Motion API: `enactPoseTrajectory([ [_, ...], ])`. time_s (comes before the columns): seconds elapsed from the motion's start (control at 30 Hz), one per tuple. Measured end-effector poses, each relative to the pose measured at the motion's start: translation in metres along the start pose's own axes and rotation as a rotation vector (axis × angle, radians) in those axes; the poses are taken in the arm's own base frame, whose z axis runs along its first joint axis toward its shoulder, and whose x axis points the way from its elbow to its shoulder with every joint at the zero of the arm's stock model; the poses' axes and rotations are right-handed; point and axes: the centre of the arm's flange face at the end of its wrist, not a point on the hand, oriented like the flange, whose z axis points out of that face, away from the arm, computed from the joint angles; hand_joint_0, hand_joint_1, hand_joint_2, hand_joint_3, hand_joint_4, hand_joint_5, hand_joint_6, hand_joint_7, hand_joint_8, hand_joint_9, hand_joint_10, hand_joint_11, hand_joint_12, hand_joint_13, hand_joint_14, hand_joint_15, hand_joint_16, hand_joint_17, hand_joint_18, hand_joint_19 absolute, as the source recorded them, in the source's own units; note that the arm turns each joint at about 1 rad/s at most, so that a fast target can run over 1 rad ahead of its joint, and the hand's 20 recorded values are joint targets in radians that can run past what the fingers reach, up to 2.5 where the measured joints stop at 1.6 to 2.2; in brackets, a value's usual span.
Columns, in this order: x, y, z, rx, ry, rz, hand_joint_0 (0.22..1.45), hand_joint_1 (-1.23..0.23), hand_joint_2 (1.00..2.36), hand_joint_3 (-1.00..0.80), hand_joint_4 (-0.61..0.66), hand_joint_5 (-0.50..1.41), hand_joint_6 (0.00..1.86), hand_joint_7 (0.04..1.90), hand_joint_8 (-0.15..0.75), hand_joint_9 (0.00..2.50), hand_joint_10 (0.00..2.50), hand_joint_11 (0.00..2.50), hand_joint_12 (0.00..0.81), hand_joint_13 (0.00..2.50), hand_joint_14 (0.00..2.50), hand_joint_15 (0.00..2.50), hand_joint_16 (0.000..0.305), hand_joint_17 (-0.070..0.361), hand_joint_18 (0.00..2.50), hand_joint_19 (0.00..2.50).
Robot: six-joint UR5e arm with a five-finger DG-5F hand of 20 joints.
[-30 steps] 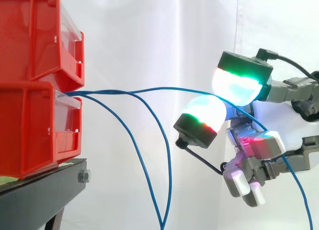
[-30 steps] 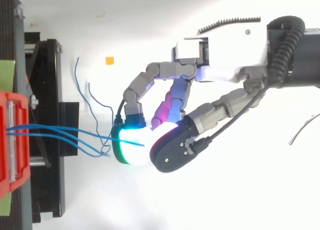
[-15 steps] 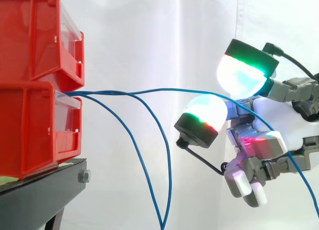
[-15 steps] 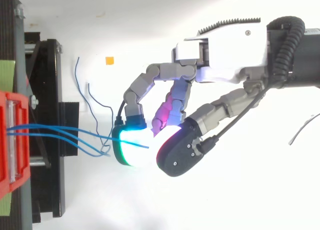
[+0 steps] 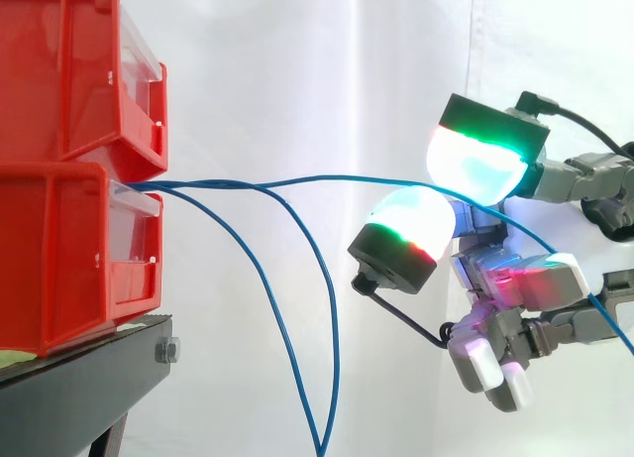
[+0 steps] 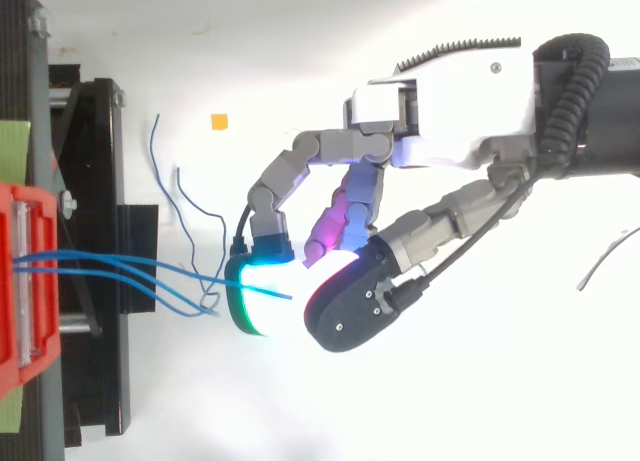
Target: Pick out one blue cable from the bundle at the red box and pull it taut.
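Two red bins (image 5: 59,259) are stacked on a black stand (image 5: 79,378) at the left. Three blue cables leave the lower bin's front. Two of them (image 5: 332,308) sag down and out of the bottom edge. The third blue cable (image 5: 327,177) arches rightward to my hand (image 5: 555,229). There it passes between the upper glowing pad (image 5: 475,165) and the lower one (image 5: 406,234), then slants down to the right edge. The two pads are closed against each other on it. In the top view the hand (image 6: 450,111) reaches left, and the cable (image 6: 120,271) ends between its pads.
A white curtain hangs behind. In the top view thin loose wires (image 6: 155,151) and a small orange square (image 6: 218,121) lie on the white floor near the stand (image 6: 100,231). A grey wire scrap (image 6: 605,261) lies at the right.
The upper pad lifted away from the lower one half a second ago and has come back down onto it. The cable's trailing part at the right has swung higher.
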Motion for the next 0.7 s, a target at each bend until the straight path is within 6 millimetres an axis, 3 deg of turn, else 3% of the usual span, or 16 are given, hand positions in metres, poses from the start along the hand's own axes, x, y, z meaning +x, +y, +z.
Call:
enactPoseTrajectory([
  [0.5, 0.0001, 0.0000, -0.0001, -0.001, 0.005, 0.000, 0.58, -0.70, 1.02, -0.26, -0.12, -0.01, 0.81, 0.91, 0.258, 1.43, 0.02, 0.54, 0.319, 1.00, 0.02, 0.42, 0.043, 0.096, 0.87, 0.60],
  [0.7, 0.0000, 0.0001, 0.0000, -0.002, 0.005, 0.000, 0.59, -0.77, 1.02, -0.19, -0.10, 0.00, 0.82, 0.90, 0.249, 1.45, 0.02, 0.51, 0.324, 1.01, 0.02, 0.41, 0.044, 0.099, 0.89, 0.58],
])
